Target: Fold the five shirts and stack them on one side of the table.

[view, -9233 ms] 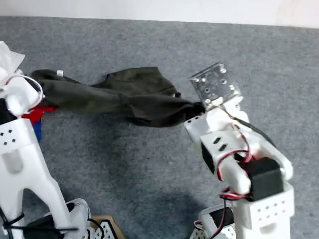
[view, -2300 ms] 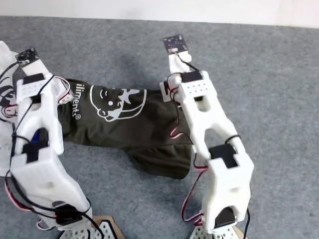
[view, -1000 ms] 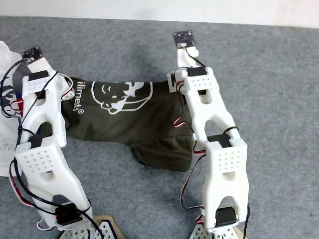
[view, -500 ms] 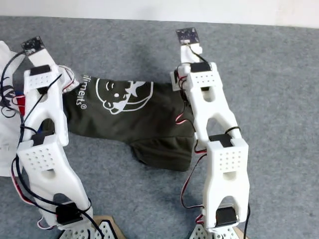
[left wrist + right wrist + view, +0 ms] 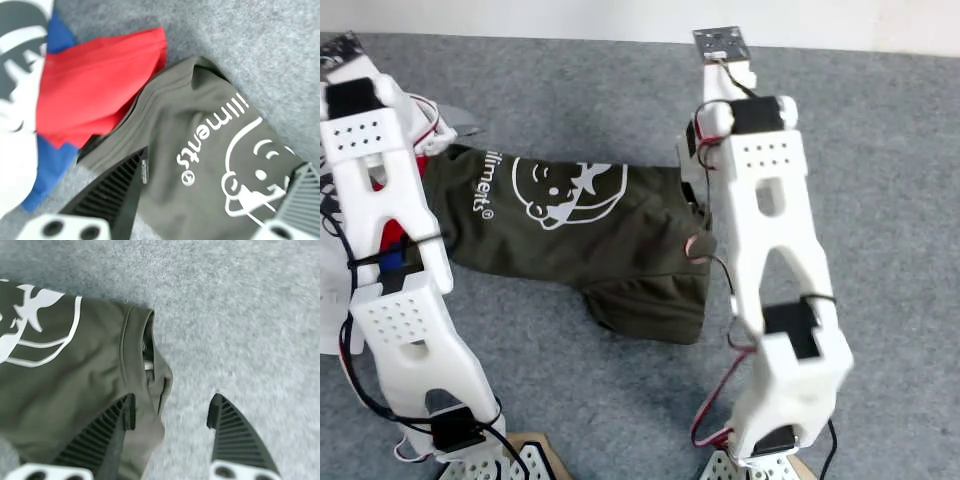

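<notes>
A dark olive shirt (image 5: 570, 235) with a white print lies spread on the grey table, its lower part bunched into a fold (image 5: 650, 305). My left gripper (image 5: 210, 200) hangs open above the shirt's printed end (image 5: 210, 145), holding nothing. The left arm (image 5: 375, 180) stands raised over the shirt's left edge. My right gripper (image 5: 172, 415) is open above the shirt's other end, where a folded hem (image 5: 150, 365) meets the bare table. The right arm (image 5: 760, 200) rises over that right edge.
A heap of other shirts lies at the table's left edge: a red one (image 5: 95, 85), a blue one (image 5: 50, 165) and a white printed one (image 5: 20, 70). Bare grey table (image 5: 880, 200) stretches to the right of the right arm and in front of the shirt.
Both arms have lifted up off the olive shirt with their grippers open. The shirt, stretched and laid flat earlier, now lies still.
</notes>
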